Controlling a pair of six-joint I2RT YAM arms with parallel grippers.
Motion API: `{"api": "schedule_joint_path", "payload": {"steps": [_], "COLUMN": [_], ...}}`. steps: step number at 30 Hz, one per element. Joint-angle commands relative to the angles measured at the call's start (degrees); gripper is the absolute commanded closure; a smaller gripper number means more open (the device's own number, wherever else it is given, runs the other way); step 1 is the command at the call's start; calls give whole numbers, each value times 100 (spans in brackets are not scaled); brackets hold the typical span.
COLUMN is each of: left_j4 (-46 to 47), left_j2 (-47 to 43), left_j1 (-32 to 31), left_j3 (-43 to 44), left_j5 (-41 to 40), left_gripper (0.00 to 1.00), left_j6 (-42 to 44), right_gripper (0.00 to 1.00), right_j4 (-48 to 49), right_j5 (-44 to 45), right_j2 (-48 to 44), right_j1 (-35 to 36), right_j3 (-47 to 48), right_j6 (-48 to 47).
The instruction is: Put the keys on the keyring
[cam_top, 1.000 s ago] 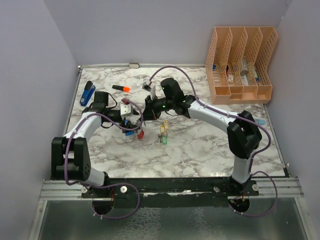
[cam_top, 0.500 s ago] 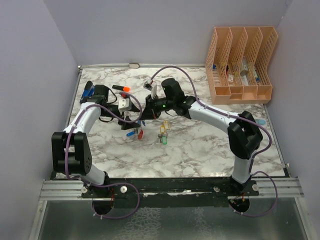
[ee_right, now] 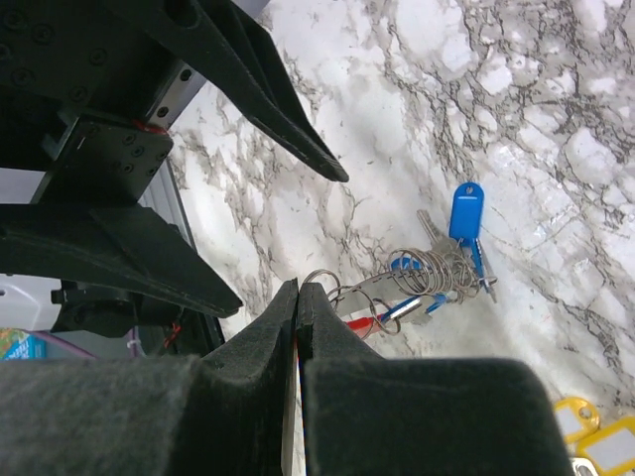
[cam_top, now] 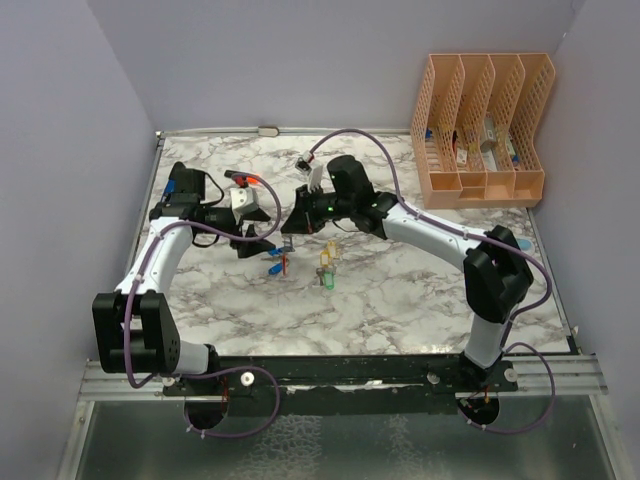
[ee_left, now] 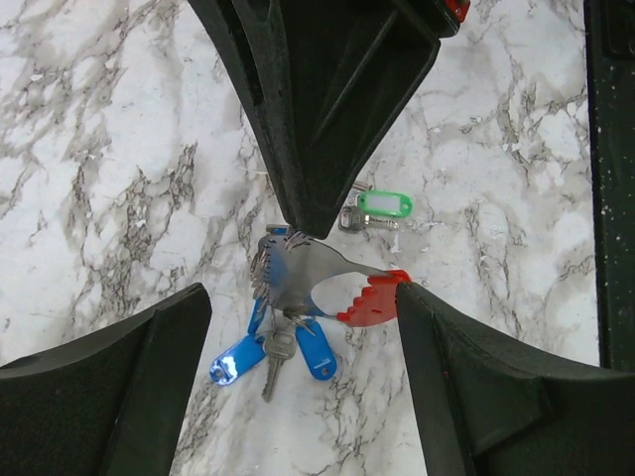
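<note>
Clearly: keyring (ee_left: 369, 302) silver with red end, blue-tagged keys (ee_left: 316, 352) bunched.

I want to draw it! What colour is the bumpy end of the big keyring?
Red. The keyring shows its ridged end best in the left wrist view.

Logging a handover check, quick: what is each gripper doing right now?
Left gripper: open, holding nothing.
Right gripper: fingers closed on the silver-grey and red D-shaped keyring.
</note>
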Motion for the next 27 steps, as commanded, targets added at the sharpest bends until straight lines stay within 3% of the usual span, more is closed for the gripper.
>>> {"api": "schedule_joint_path", "payload": {"steps": [1, 4, 10, 20, 27], "left_j4": [-8, 442, 370, 1913, 2297], "left_j2": [-101, -79, 16, 89, 103], "left_j1": [-30, -96, -366, -821, -862], "left_j3": [-83, -214, -121, -628, -742], "left_j5": [153, 49, 253, -523, -566], "left_gripper": [22, 21, 20, 20, 21], "left_j6": [-444, -864, -1002, -2297, -2436], "right_gripper": [99, 99, 99, 99, 99], "right_j4": [343, 399, 542, 825, 884], "right_j5": [291, 356, 442, 487, 454], "right_j2": [-271, -307, -332, -301, -332], "right_j1": [9, 32, 68, 122, 123], "right_j3": [-130, -144, -146, -159, -226], "right_j6": [355, 406, 497, 686, 720]}}
